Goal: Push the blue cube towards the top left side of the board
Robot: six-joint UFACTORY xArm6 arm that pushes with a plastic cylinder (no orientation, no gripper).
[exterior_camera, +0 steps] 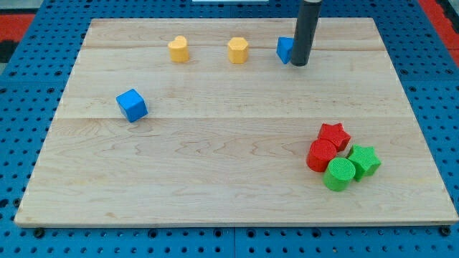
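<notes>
Green cylinder (338,174) nearest | blue cube (132,105) tilted, well left of my tip (299,64)

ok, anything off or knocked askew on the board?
Nothing damaged or spilled. One oddity: my tip sits against the partly hidden blue block at the view's top, not the blue cube at left. Red and green blocks huddle bottom right.

A lab test bench is suggested: a wooden board (237,193) is laid on a blue perforated plate (29,79), seen all around the tip (299,64).
</notes>
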